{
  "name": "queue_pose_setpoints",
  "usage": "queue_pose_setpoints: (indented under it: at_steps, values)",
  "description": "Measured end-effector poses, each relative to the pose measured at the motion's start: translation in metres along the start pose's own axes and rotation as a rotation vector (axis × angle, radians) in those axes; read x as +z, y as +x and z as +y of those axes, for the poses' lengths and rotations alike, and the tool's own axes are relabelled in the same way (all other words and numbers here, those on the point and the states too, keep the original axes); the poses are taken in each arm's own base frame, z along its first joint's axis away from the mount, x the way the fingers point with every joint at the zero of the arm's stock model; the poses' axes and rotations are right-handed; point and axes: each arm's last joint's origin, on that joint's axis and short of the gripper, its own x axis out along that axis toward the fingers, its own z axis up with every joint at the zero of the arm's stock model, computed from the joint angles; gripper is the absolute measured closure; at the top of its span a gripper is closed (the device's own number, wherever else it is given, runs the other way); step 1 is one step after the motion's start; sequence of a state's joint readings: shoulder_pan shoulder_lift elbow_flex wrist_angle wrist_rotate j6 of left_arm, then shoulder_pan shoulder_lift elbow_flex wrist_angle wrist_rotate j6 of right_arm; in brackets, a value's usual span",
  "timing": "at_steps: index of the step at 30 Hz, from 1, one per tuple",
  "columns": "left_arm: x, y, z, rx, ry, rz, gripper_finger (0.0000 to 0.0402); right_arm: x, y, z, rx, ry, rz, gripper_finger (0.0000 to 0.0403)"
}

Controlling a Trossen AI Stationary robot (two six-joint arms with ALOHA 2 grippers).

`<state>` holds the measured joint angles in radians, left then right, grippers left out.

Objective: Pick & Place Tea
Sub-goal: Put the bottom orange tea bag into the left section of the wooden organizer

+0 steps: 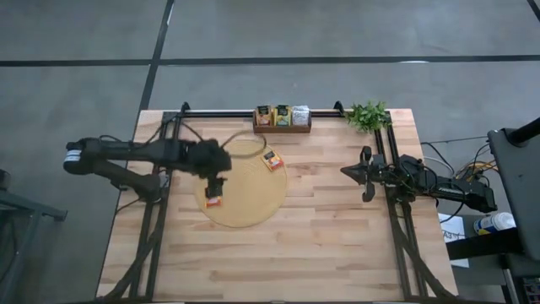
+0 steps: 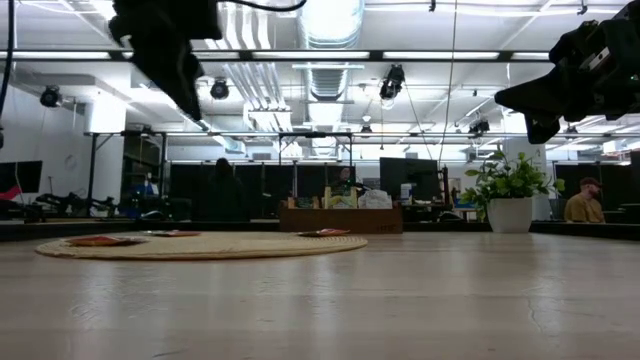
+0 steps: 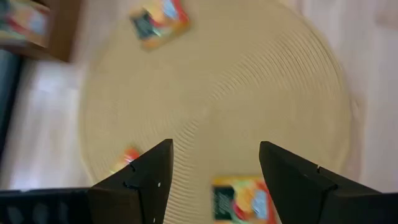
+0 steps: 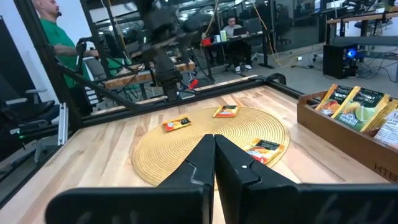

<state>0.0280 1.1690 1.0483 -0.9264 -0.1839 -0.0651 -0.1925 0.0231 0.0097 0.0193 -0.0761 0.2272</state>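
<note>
My left gripper (image 3: 214, 171) hangs with fingers apart over an orange tea sachet (image 3: 241, 200) lying flat between them on the mat (image 3: 261, 93); closing high would miss it. Right gripper (image 4: 214, 163) waits, fingers together.

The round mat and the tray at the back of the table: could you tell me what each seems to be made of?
The round mat looks like woven straw or similar fibre, matte tan, judging by its concentric ribbed rings. The tray looks like brown wood with a smooth, dull finish and flat board walls, though stained composite is possible.
</note>
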Motion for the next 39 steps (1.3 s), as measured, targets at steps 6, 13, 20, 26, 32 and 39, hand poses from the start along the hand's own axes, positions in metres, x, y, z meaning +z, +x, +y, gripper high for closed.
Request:
queue_pose_setpoints:
  at_steps: [6, 13, 20, 26, 32, 39]
  values:
    - [-0.033, 0.026, -0.03, -0.041, -0.001, 0.124, 0.017, 0.0, 0.0, 0.0, 0.001, 0.0, -0.001, 0.0394]
    - [-0.075, 0.056, -0.042, -0.052, -0.049, 0.218, 0.017, 0.0, 0.0, 0.0, 0.001, 0.0, -0.001, 0.0394]
    - [-0.082, 0.064, -0.042, -0.067, -0.062, 0.218, 0.017, 0.0, 0.0, 0.0, 0.001, 0.0, -0.001, 0.0394]
    - [-0.083, 0.072, -0.045, -0.105, -0.086, 0.207, 0.017, 0.0, 0.0, 0.0, 0.001, 0.0, -0.001, 0.0394]
    - [-0.083, 0.085, -0.049, -0.101, -0.094, 0.244, 0.017, 0.0, 0.0, 0.0, 0.001, 0.0, 0.0, 0.0394]
    - [-0.085, 0.108, -0.056, -0.091, -0.094, 0.322, 0.017, 0.0, 0.0, 0.0, 0.0, 0.0, 0.0, 0.0394]
